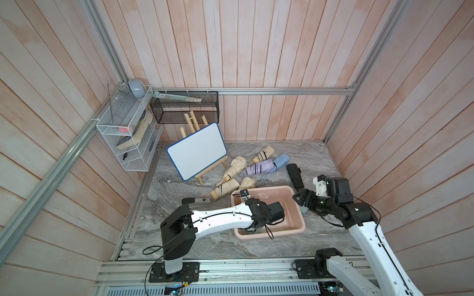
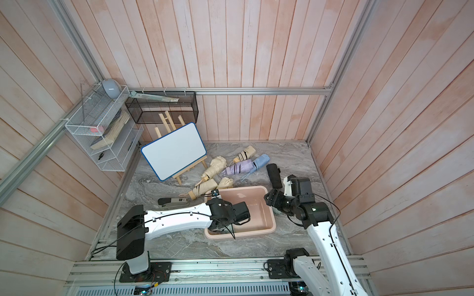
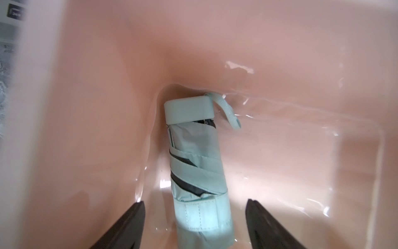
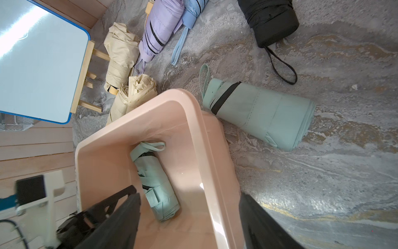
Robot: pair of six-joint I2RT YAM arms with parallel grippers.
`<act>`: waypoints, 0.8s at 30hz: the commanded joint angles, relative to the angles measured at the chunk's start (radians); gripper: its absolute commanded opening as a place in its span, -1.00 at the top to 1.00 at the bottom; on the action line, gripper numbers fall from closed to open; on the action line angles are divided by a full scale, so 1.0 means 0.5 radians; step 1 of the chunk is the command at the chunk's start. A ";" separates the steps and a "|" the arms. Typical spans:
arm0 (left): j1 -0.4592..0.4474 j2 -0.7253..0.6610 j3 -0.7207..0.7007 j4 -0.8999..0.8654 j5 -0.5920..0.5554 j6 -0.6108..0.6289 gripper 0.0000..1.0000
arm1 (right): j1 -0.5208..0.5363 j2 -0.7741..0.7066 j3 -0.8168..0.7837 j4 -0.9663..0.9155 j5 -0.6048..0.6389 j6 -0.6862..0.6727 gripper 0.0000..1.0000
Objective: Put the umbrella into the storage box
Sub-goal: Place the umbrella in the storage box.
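Observation:
The pale pink storage box [image 1: 272, 189] [image 2: 241, 188] stands on the marble table. A folded mint-green umbrella [image 3: 193, 155] [image 4: 155, 179] lies flat on the box's floor near one wall [image 3: 107, 107]. My left gripper [image 3: 195, 203] reaches down into the box and is open, a finger on each side of the umbrella with a gap to it. In both top views the left wrist [image 1: 266, 211] hides that umbrella. My right gripper [image 4: 189, 195] [image 1: 297, 197] is open above the box's right rim [image 4: 206, 155] and holds nothing.
A second mint umbrella [image 4: 258, 112] lies on the table against the box's right side. Behind the box lie cream [image 1: 237, 166], lilac [image 1: 257, 167], blue [image 1: 280, 160] and black [image 1: 295, 175] umbrellas. A whiteboard on an easel [image 1: 196, 151] and a stapler [image 1: 200, 202] are at the left.

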 commanded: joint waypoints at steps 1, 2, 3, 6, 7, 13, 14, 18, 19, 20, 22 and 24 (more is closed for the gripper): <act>-0.026 -0.177 -0.012 -0.003 -0.054 -0.002 -0.61 | -0.007 0.039 -0.034 0.027 -0.053 -0.017 -0.55; -0.027 -0.226 -0.024 0.008 -0.052 0.010 -0.61 | -0.008 0.056 -0.034 0.027 -0.070 -0.015 -0.54; -0.029 -0.277 -0.035 0.023 -0.057 0.034 -0.61 | -0.006 0.079 -0.031 0.030 -0.102 -0.014 -0.53; -0.031 -0.456 -0.086 0.102 -0.123 0.168 -0.61 | -0.004 0.133 -0.037 0.036 -0.109 -0.040 -0.51; -0.027 -0.526 -0.125 0.139 -0.154 0.221 -0.63 | -0.005 0.147 -0.043 0.039 -0.076 -0.059 -0.49; 0.226 -0.960 -0.607 0.755 0.219 0.722 -0.71 | 0.004 0.160 -0.109 0.083 -0.093 -0.045 -0.35; 0.286 -1.004 -0.671 0.824 0.322 0.774 -0.71 | 0.015 0.151 -0.124 0.102 -0.143 -0.021 -0.33; 0.442 -1.099 -0.808 0.878 0.567 0.943 -0.92 | 0.162 0.078 -0.227 0.253 -0.310 0.125 -0.26; 0.467 -1.110 -0.827 0.833 0.572 0.933 -0.99 | 0.230 0.062 -0.246 0.276 -0.271 0.173 -0.24; 0.487 -1.122 -0.845 0.806 0.591 0.939 -0.99 | 0.301 0.053 -0.258 0.300 -0.241 0.204 -0.24; 0.526 -1.144 -0.901 0.773 0.628 0.945 -0.99 | 0.439 0.053 -0.286 0.377 -0.211 0.267 -0.23; 0.620 -1.186 -0.962 0.744 0.654 0.920 -0.99 | 0.552 0.077 -0.309 0.466 -0.202 0.351 -0.23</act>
